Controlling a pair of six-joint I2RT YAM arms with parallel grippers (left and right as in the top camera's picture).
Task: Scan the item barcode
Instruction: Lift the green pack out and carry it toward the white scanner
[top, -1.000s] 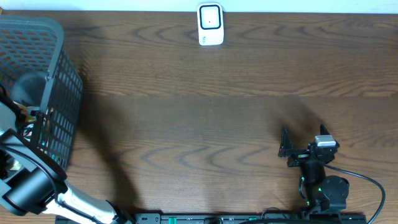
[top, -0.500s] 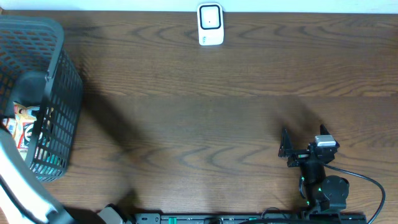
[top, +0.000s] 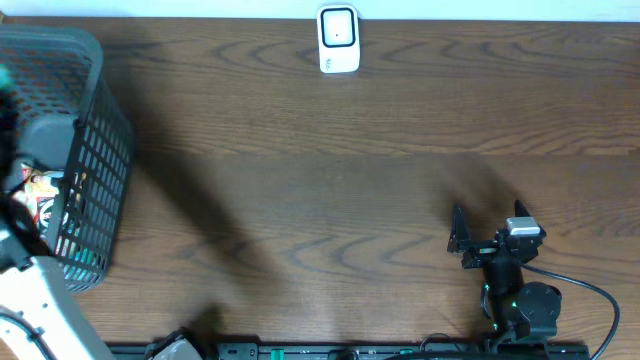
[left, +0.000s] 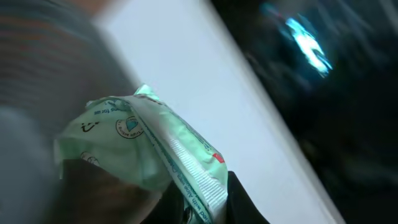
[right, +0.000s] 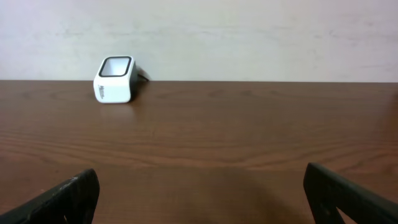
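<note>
Two arms: the left arm (top: 40, 310) rises from the near left corner of the table (top: 300, 190), the right arm (top: 520, 300) from the near right.
Right gripper (top: 458, 238): jaws spread wide with nothing between them, low over bare wood, facing the far edge.
Left gripper (left: 194, 208): closed tight on a pale green packet (left: 140, 146), pinching its sealed edge.
Packet: soft, crinkled and printed, lifted clear of the table; the overhead view gives only a teal blur at the left edge over the basket (top: 100, 140).
Basket: dark mesh at the far left, with colourful packs (top: 40, 195) inside.
Scanner (top: 338, 40): white, upright at the middle of the far edge, well apart from both grippers and the packet.
</note>
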